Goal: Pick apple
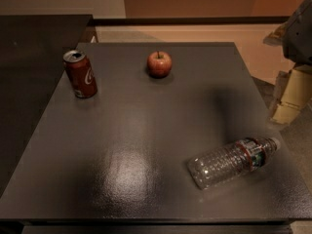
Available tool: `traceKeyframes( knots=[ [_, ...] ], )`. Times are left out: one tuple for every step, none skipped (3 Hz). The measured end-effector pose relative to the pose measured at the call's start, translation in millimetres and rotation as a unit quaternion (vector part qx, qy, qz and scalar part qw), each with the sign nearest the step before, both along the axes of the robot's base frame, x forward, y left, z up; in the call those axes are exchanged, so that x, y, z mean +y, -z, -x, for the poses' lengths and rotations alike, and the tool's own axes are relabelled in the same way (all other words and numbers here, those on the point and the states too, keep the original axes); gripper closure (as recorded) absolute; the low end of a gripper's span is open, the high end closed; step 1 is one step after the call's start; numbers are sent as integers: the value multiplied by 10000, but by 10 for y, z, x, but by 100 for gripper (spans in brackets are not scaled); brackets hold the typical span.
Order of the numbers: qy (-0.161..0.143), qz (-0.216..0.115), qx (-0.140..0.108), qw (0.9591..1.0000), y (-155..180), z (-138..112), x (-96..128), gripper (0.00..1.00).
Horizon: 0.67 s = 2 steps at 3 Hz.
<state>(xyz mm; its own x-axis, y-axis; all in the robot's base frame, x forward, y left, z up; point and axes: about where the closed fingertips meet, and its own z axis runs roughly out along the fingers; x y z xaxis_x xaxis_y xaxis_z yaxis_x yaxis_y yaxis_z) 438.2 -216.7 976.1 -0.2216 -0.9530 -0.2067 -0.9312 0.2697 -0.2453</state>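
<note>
The apple (159, 64) is small, round and red with yellowish patches and a short dark stem. It stands upright on the dark table (146, 130), at the far middle. My gripper (291, 97) is a cream-coloured piece at the right edge of the view, beyond the table's right side and below the grey arm (300, 30). It is far right of the apple and not touching anything on the table.
A red Coca-Cola can (80, 74) stands upright at the far left of the table. A clear plastic water bottle (233, 161) lies on its side at the near right. A second dark surface (29, 82) adjoins on the left.
</note>
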Motion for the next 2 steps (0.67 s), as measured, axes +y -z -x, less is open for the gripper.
traceKeyframes(
  knots=[
    [18,-26,-53,10000,-22,-21,17,0],
    [43,-160,-132,9998,-39,-228,119,0]
  ],
)
